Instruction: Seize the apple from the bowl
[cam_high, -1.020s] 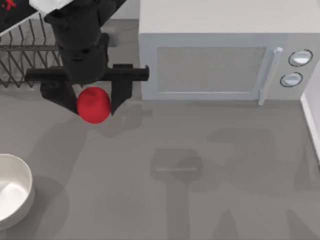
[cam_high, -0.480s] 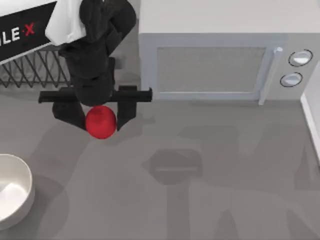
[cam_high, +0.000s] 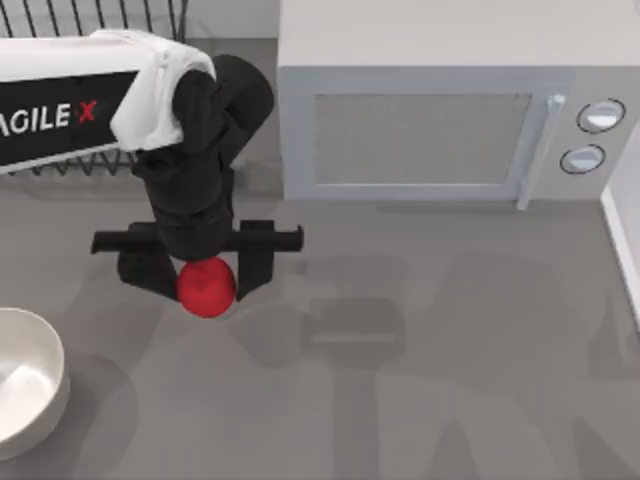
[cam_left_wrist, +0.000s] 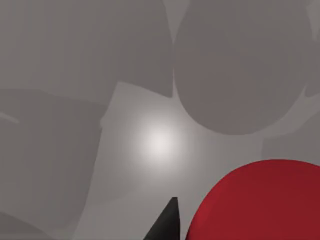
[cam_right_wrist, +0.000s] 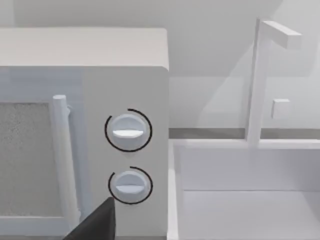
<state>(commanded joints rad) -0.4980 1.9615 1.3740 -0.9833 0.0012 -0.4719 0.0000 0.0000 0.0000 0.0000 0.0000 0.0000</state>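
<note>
The bowl (cam_high: 25, 395) sits at the table's near left edge, white and shallow, partly cut off by the top view's border. Beyond it, well apart and toward the middle of the table (cam_high: 420, 400), the left gripper (cam_high: 206, 285) hangs over the grey surface with its two black fingers pressed against either side of the apple (cam_high: 207, 287) — the red ball is held between them, outside the bowl and clear of its rim. In the left wrist view the apple (cam_left_wrist: 260, 200) bulges in at one corner beside a dark fingertip (cam_left_wrist: 166, 222), with bare tabletop and soft shadows behind. The left arm reaches in from the table's left, white casing above black links. Farther back stands a pale microwave (cam_high: 440, 125) with a vertical handle and two round dials, and a wire rack (cam_high: 90, 20) lies behind the arm at the far left. The right wrist view looks at the microwave's dials (cam_right_wrist: 128, 131) and a white sink (cam_right_wrist: 250, 200) beside it — a dark finger (cam_right_wrist: 97, 225) of the right gripper shows at the edge, and I cannot tell how far it is open.
</note>
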